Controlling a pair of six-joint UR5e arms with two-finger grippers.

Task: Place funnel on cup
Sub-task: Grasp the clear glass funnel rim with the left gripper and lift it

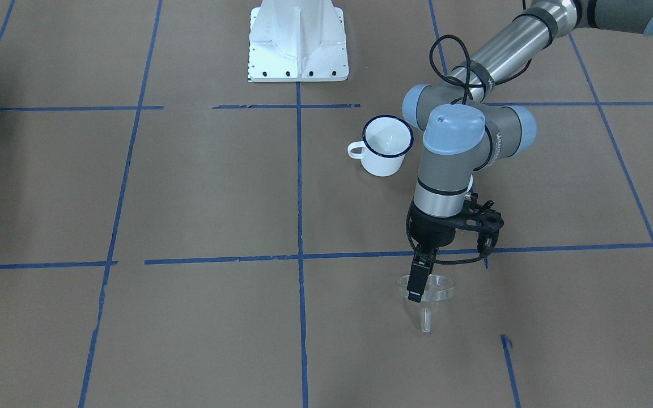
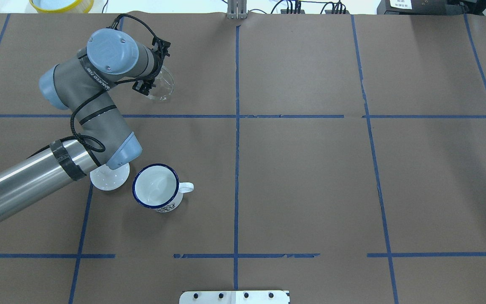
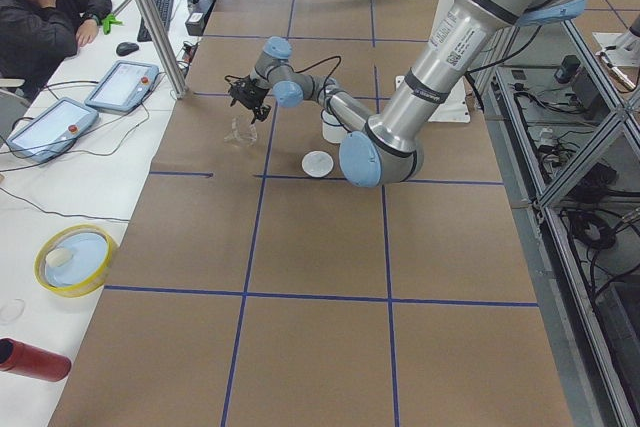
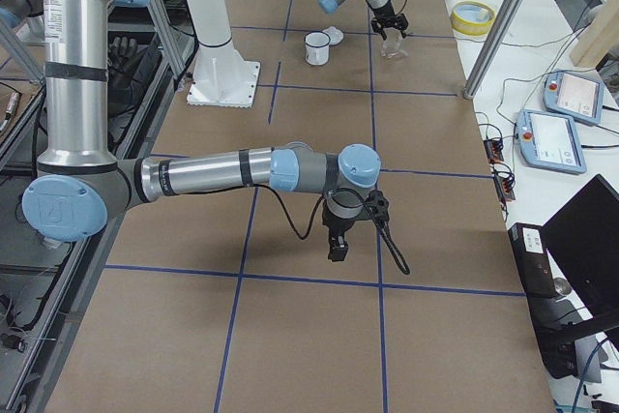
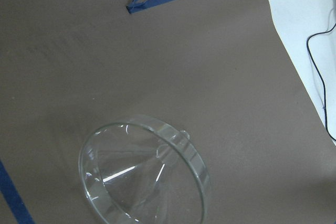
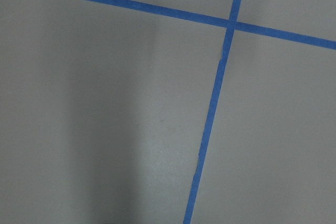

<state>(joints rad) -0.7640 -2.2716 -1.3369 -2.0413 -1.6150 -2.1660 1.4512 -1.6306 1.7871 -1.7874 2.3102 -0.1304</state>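
Found funnel [image 1: 437,289] with its rim at open left gripper [image 1: 415,290], spout pointing down, with cup [image 1: 383,161] upright and well apart toward robot base, mouth open to receive the spout

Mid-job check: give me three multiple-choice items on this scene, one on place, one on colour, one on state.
1. Where is the funnel? A at the left end effector, apart from the cup; B inside the cup; C off the table.
2. Cup rim colour? A red; B dark blue; C green.
3. The cup is: A tipped over; B covered; C upright, empty.
Answers: A, the front view shows the funnel at the end effector, away from the cup; B, the rim is a thin dark-blue line; C, the overhead view shows its bare white inside.
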